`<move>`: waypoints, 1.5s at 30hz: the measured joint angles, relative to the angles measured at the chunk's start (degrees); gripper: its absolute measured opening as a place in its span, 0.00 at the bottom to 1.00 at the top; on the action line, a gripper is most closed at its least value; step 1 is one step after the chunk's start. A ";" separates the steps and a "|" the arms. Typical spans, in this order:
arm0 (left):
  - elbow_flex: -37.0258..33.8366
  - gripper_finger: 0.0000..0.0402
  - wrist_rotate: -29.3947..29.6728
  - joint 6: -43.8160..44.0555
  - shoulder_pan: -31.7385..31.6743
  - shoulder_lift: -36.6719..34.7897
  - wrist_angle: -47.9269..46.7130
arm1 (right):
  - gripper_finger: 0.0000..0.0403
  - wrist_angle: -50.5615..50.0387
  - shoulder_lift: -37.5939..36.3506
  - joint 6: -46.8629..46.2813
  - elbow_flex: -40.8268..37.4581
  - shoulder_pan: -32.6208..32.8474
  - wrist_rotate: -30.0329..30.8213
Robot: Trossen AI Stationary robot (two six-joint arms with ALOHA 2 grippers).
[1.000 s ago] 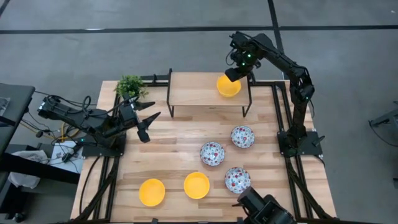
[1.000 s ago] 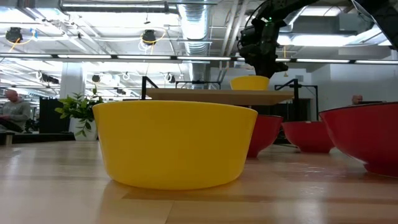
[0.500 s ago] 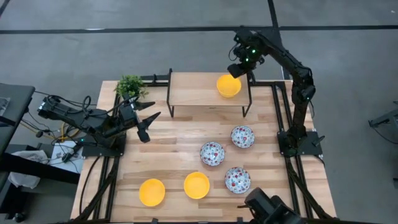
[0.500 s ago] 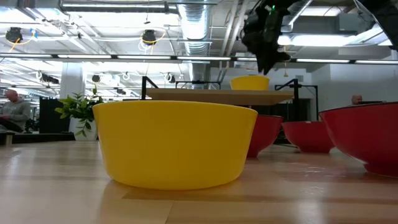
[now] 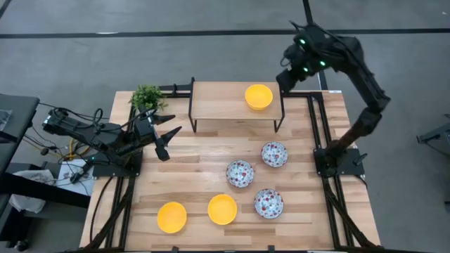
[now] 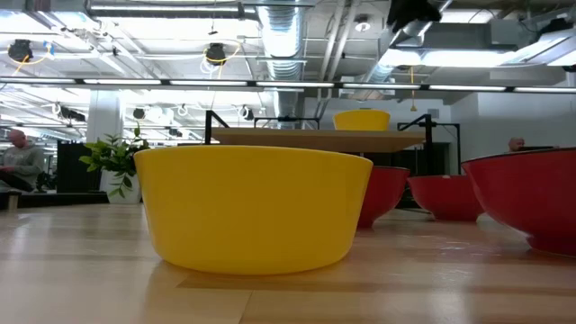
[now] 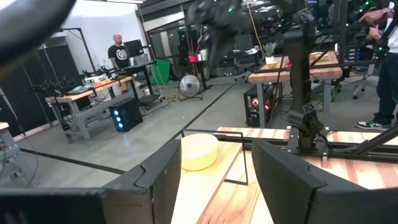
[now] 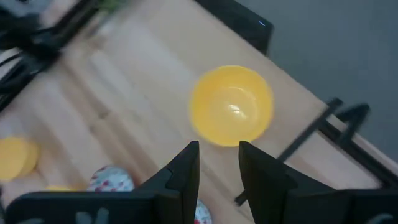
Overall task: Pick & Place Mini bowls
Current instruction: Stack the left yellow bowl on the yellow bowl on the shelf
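right gripper (image 5: 287, 79), fingers parted and empty, hangs beside the shelf's yellow bowl (image 5: 259, 96).

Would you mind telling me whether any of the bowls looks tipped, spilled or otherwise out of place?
Nothing stands out. One yellow bowl sits upright on the raised shelf; the other two yellow bowls and three patterned bowls sit upright on the table.

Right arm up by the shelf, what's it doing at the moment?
The right gripper is in the air just off the shelf's right end, open and empty. One yellow bowl sits on the shelf, free of the fingers. Two more yellow bowls and three patterned bowls are on the table below. The left gripper waits open near the plant, holding nothing.
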State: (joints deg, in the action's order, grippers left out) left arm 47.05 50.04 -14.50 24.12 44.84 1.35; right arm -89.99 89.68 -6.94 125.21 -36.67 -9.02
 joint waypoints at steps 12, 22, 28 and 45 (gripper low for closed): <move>0.00 0.49 -0.02 0.44 0.00 0.00 0.16 | 0.25 7.83 -15.89 -2.84 -7.42 26.09 17.69; 0.02 0.49 -0.06 3.45 0.00 0.22 0.17 | 0.25 36.69 -38.16 -10.30 -47.14 45.37 28.02; 0.04 0.49 -1.51 10.21 0.00 0.85 0.19 | 0.25 58.40 -51.17 -10.75 -70.91 52.80 30.62; 0.06 0.49 -3.45 13.97 0.45 6.94 -0.05 | 0.25 72.81 -78.74 -15.58 -97.57 62.17 40.33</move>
State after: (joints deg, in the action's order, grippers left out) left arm 47.11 46.59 -0.54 24.57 51.78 1.30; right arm -17.18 10.94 -22.51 27.64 25.50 31.31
